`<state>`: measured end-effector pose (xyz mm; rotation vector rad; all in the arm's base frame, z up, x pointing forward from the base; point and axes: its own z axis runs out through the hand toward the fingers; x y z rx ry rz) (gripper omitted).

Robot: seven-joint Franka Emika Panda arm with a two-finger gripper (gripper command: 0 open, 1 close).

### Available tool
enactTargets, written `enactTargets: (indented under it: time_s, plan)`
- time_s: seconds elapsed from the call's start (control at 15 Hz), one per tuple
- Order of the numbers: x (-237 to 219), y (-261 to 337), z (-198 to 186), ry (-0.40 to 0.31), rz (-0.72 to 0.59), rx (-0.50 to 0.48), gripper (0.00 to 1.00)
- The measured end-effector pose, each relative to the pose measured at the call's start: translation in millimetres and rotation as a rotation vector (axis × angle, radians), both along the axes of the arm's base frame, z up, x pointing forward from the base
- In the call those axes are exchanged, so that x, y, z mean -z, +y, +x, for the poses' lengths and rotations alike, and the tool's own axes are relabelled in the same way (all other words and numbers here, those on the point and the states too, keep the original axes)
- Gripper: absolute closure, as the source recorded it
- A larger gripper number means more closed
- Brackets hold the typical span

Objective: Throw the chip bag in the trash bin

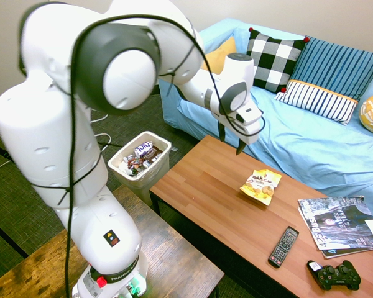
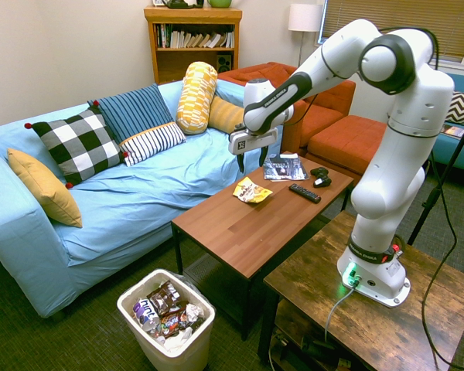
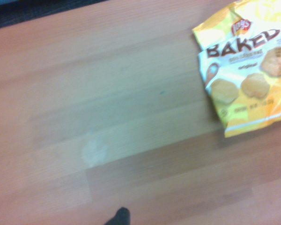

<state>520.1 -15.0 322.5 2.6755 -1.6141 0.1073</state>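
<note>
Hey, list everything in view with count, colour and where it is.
chip bag: one, yellow and white, on coffee table
trash bin: one, off-white, on floor, holding wrappers
coffee table: one, brown
remote: one, dark, on coffee table
game controller: one, black, on coffee table
magazines: stack, dark cover, on coffee table
sofa: one, light blue, behind coffee table
pillows: six, various colours, on sofa
bookcase: one, orange-brown, against wall
gripper: one, dark fingers, open above coffee table

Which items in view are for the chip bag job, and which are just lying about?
For the job:
- chip bag
- trash bin
- gripper, open

Just lying about:
- remote
- game controller
- magazines
- sofa pillows
</note>
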Motion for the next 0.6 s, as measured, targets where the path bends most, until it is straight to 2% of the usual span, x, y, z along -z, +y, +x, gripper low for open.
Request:
enactTargets:
  time_s: [0.33, 0.6]
  plan:
    - [97.1, -67.2, 75.3, 0.06, -0.035, 0.211, 0.0]
    - [144.5, -98.8, 122.1, 0.072, -0.018, 0.313, 0.0]
